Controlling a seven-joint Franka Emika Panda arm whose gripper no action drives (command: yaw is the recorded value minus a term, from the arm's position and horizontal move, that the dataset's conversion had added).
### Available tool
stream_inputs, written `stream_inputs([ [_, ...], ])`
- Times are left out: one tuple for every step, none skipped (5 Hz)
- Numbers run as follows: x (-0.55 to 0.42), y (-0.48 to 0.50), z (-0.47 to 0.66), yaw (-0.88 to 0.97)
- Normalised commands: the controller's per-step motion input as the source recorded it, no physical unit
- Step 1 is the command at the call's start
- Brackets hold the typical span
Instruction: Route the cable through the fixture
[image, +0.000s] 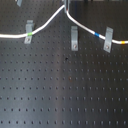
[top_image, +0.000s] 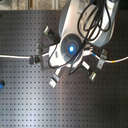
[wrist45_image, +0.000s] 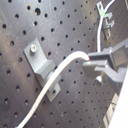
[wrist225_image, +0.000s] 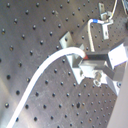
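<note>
Hand clamped on the cable (white), just beside the fixture

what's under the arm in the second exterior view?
Mostly hidden. The arm covers the board's middle; the cable runs under it from both sides. Whether the fixture lies beneath cannot be seen there.

Three clips stand in a row on the board — the cable lifts above the fixture, the middle one.
</note>
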Motion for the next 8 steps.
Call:
stream_inputs([
  [-0.023, -0.003, 0.01, 0.00],
  [0.038, 0.007, 0.15, 0.62],
  [0.002, 0.001, 0.19, 0.89],
  [0.002, 0.001, 0.19, 0.89],
  [0.006, -0.012, 0.21, 0.87],
  [-0.027, -0.092, 0.33, 0.60],
  [-0.079, -0.134, 0.33, 0.33],
  [0.000, 0.000, 0.02, 0.00],
])
